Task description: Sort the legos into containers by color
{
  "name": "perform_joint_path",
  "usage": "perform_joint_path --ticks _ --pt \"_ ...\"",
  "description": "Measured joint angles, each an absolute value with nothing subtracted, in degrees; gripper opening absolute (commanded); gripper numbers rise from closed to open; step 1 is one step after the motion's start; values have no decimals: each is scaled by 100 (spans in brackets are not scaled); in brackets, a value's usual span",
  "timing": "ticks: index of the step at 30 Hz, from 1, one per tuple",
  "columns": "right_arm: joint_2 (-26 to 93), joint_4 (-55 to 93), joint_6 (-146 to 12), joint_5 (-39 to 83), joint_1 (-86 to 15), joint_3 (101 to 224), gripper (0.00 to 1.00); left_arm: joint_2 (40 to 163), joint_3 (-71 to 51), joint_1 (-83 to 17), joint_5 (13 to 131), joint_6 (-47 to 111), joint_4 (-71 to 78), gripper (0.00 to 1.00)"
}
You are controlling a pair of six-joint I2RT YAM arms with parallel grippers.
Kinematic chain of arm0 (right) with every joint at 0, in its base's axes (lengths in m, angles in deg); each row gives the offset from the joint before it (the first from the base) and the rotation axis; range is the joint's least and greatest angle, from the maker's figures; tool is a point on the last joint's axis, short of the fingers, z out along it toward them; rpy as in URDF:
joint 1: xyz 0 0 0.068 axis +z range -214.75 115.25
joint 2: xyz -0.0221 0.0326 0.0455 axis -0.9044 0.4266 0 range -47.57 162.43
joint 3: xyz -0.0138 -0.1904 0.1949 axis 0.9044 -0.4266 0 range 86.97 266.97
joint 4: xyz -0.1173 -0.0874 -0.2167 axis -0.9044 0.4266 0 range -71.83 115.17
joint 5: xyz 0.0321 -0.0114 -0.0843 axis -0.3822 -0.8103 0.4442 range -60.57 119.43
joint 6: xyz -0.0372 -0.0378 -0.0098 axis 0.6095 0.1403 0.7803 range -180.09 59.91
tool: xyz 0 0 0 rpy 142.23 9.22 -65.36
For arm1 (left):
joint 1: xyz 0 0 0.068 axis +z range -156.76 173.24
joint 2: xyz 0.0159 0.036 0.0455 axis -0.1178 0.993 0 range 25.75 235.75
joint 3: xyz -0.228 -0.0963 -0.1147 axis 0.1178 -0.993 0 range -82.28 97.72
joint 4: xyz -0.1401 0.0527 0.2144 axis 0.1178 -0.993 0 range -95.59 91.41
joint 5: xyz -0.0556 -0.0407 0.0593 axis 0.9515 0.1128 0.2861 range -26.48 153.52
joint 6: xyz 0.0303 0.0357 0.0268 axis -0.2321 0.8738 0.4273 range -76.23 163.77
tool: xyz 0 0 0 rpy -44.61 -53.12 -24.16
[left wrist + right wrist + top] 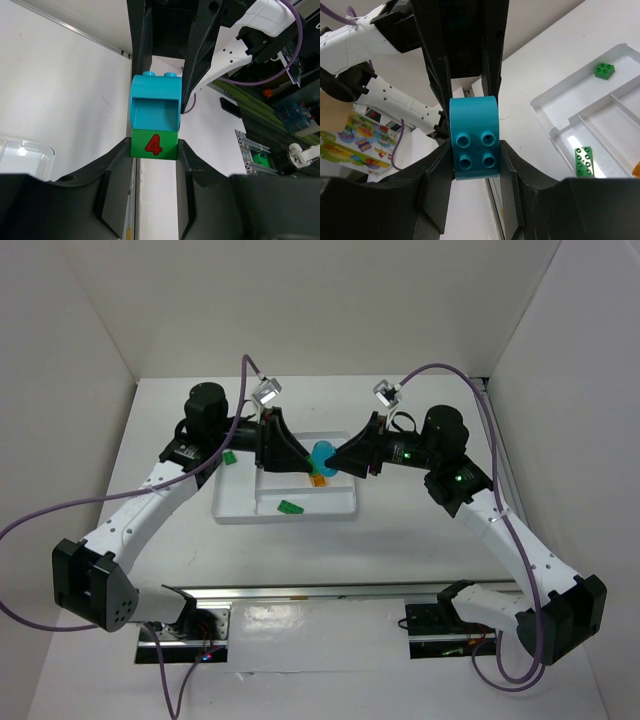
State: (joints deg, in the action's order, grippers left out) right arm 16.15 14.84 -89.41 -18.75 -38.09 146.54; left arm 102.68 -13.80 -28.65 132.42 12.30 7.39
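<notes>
The cyan brick (474, 145) hangs in the air over the white tray (340, 512), between the two arms where they meet. It is a rounded piece with four studs on one face. The right gripper (474, 150) is clamped on it, one finger pressed to each side. Seen from the left wrist, the cyan brick sits tight against a green block (153, 145) printed with a red 4, the two touching edge to edge. The left gripper (153, 152) is closed on that green block, its fingers (120, 165) pressed to both sides. The two grippers face each other, their tips almost meeting around the joined pieces.

A yellow-orange brick (319, 478) lies in the tray just under the held pieces. A flat green brick (289, 506) lies alone in the tray's near section. A small green brick (229, 457) with four studs sits in the section at the tray's left end, well apart from the others.

The tray rests on a white table (400, 540) with white walls around it. Purple cables (440, 368) loop from both arms.
</notes>
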Motion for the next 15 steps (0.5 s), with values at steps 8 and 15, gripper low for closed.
perform_joint_path --ticks 8,15 --pt "1617 1497 -8920 -1871 -3809 14654 29 10268 -1380 -2865 13233 1246 713 0" --pt "1615 1626 -8806 -1818 -3842 14652 26 10222 -1371 -2867 13019 1569 313 0"
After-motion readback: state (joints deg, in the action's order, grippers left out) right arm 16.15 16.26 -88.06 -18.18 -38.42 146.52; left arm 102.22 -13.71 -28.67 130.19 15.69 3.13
